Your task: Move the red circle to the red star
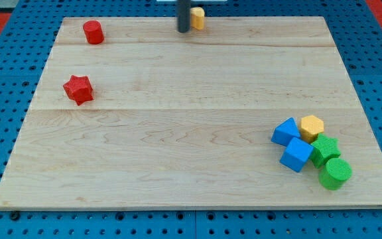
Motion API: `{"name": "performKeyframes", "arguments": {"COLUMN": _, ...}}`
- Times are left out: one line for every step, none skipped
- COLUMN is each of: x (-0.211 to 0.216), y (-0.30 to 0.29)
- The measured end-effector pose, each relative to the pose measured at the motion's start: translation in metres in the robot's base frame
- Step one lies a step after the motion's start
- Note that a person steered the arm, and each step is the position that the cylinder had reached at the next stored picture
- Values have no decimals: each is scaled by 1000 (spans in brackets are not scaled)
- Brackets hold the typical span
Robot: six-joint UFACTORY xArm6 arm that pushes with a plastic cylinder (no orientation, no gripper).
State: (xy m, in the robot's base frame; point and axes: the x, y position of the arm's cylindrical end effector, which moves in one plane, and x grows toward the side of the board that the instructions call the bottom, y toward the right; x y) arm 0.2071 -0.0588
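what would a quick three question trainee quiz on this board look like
1. True or false: the red circle touches the red star.
2. Which block sits right beside my tip? A) green circle B) yellow block C) blue cube
3. Fill in: the cluster of five blocks lies at the view's bottom ____.

Key
1. False. The circle lies apart from the star, nearer the view's top, with bare wooden board between them.
2. B. The yellow block is at the tip's right in the view, at the top edge.
3. Right. There sit the blue cube, a second blue block, the yellow hexagon, the green star and the green circle.
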Motion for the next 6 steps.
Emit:
{"name": "performKeyframes", "arguments": {"x": -15, "y": -58}}
{"name": "performKeyframes", "arguments": {"x": -15, "y": -62}}
{"name": "performKeyframes", "arguments": {"x": -15, "y": -111}}
{"name": "performKeyframes", "arguments": {"x": 9, "y": -141}}
{"name": "performKeyframes", "arguments": {"x": 40, "y": -147}}
{"name": "performKeyframes", "arguments": {"x": 49, "y": -157}}
